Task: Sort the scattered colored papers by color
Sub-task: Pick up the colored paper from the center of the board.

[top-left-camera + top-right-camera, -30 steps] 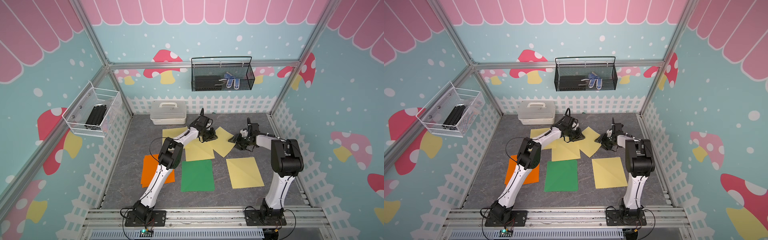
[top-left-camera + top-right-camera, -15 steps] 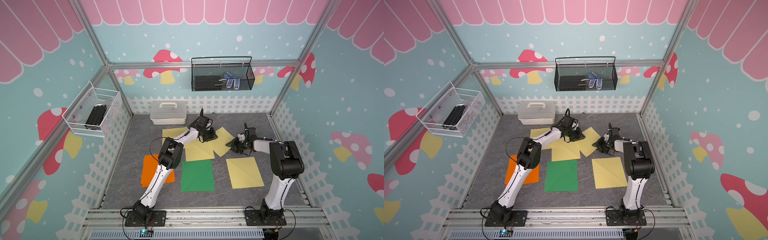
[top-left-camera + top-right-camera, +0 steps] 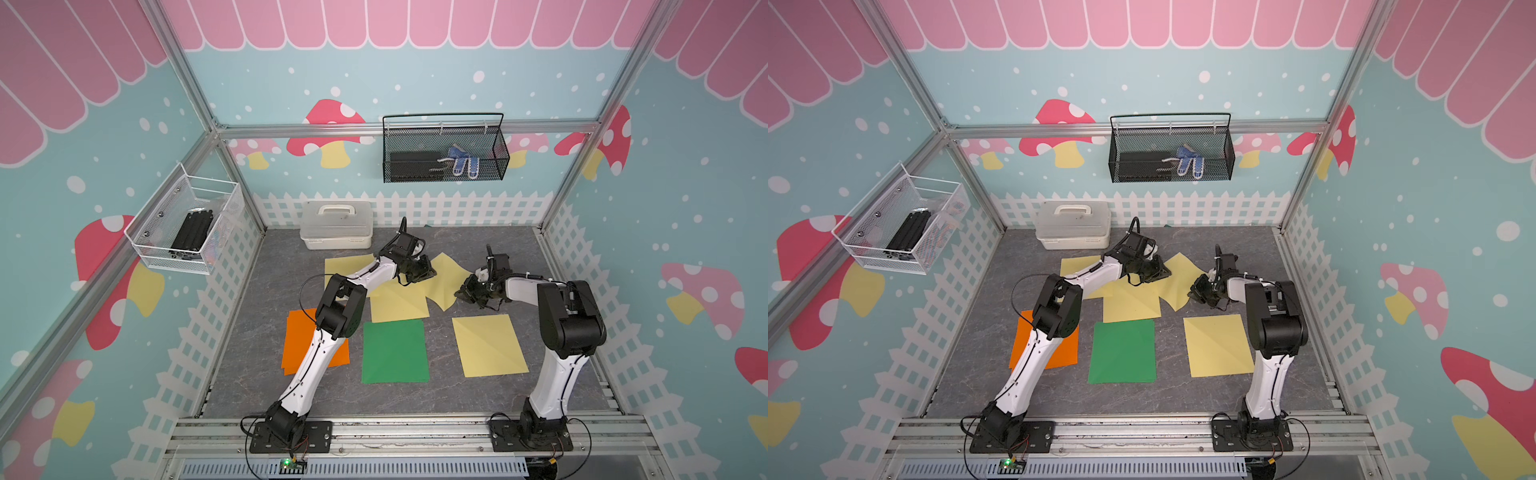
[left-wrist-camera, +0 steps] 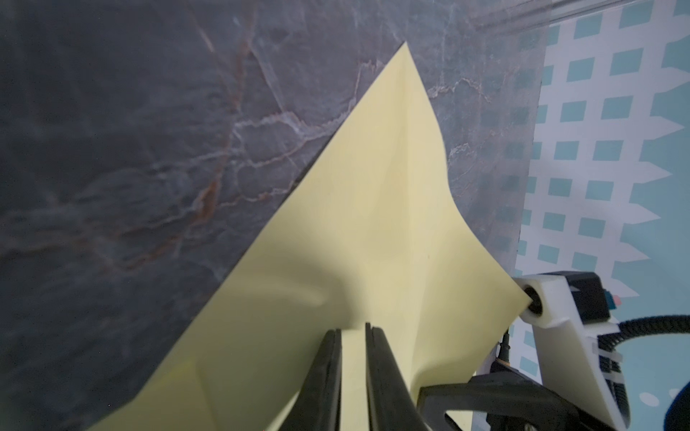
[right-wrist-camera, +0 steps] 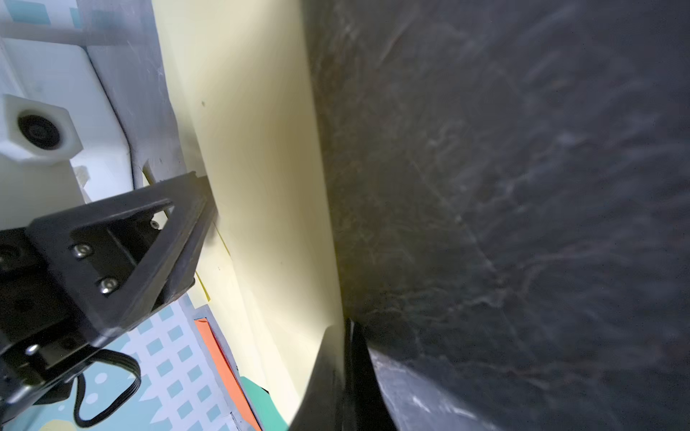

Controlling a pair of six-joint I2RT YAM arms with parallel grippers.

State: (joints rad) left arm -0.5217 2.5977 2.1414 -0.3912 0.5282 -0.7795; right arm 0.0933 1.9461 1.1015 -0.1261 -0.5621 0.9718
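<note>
While in the right pincer — yellow paper (image 3: pixel 448 277).

Both top views look down from high at 6 o'clock over the whole surface (image 3: pixel 257 332). Each wrist view looks along its fingers (image 4: pixel 325 377), very near, sharing one yellow paper (image 4: pixel 373 224).

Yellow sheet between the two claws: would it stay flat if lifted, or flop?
Probably floppy: the yellow sheet curves and buckles near the left gripper. Likely very light, being thin. It may slip or tear, since the right gripper pinches only its edge.
</note>
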